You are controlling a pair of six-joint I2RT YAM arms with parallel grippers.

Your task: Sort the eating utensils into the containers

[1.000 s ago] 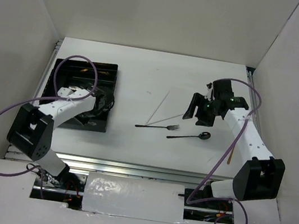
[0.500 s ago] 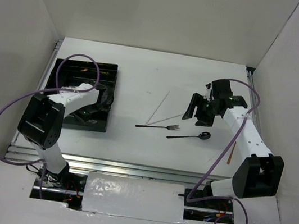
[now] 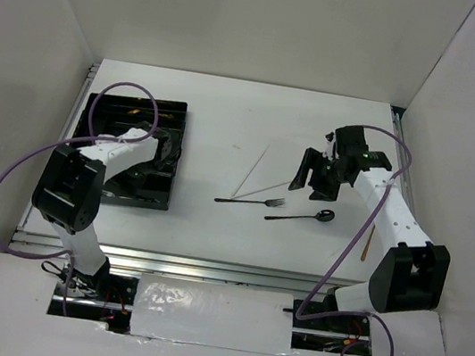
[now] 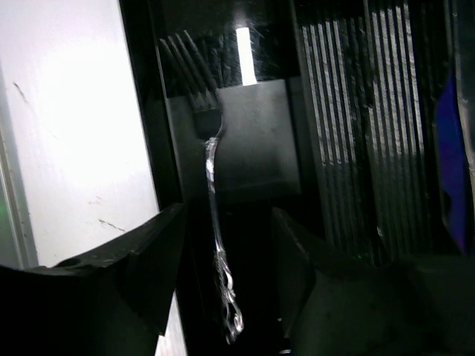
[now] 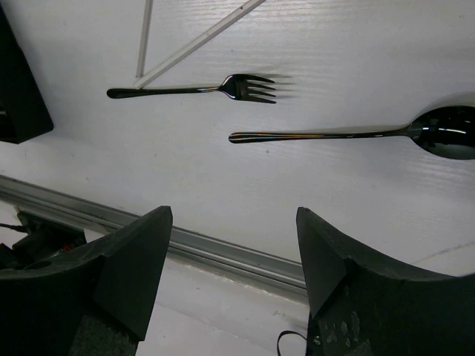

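Note:
A shallow black tray point(image 3: 104, 107) sits at the left, and my left gripper point(image 3: 165, 150) hangs over its right side. In the left wrist view a silver fork point(image 4: 211, 159) lies in a long compartment of the tray point(image 4: 341, 148). Its ornate handle runs between the spread fingers of my left gripper point(image 4: 226, 245), which is open and not touching it. A black fork point(image 3: 252, 202), a black spoon point(image 3: 299, 216) and silver chopsticks point(image 3: 257, 170) lie on the white table. My right gripper point(image 3: 314, 177) hovers open above the fork point(image 5: 200, 89) and spoon point(image 5: 334, 135), with nothing between its fingers point(image 5: 141, 252).
A dark blue utensil point(image 4: 450, 156) lies in a compartment further right in the tray. A thin brownish stick point(image 3: 370, 240) lies beside the right arm. A metal rail point(image 5: 208, 248) runs along the table's near edge. White walls close in the table on three sides.
The left arm's elbow has swung up toward the tray and its gripper has stayed over the tray's right side, jaws now apart around the silver fork. The right arm has barely moved.

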